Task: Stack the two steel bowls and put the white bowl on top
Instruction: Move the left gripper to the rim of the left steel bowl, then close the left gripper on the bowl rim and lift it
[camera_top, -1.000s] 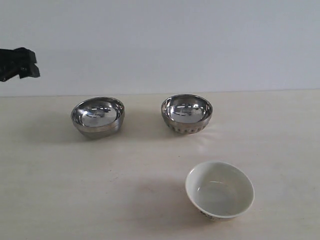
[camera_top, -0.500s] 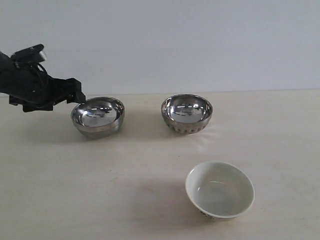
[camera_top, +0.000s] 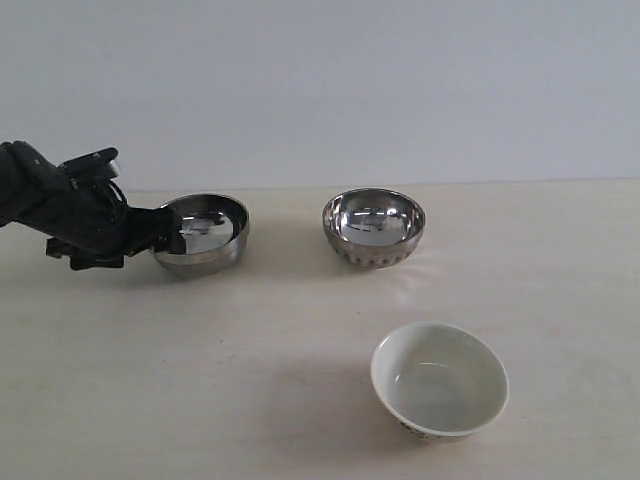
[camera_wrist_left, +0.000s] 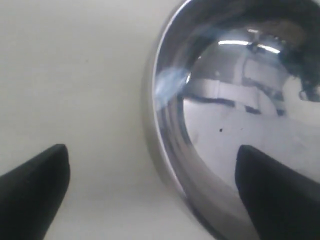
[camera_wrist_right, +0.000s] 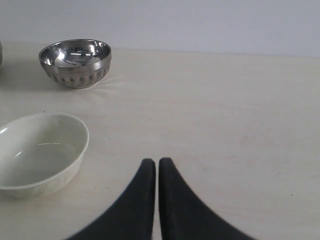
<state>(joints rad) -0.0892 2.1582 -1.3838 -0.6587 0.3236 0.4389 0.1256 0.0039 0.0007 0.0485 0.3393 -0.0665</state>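
Risk here: that slick rim could squirt free, or the bowl tip, if the squeeze came shallow. The left pincer (camera_top: 165, 240) stood wide, straddling the left rim of the smooth bowl (camera_top: 208, 230), left-centre of frame; nothing gripped yet. The right pincer (camera_wrist_right: 157, 172) was closed, empty.

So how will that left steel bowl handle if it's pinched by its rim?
The smooth steel bowl looks rigid, so it probably won't flex. Its mirror-polished wall may be slippery for the open left gripper straddling its rim. The rounded base suggests it could rock or slide if nudged sideways.
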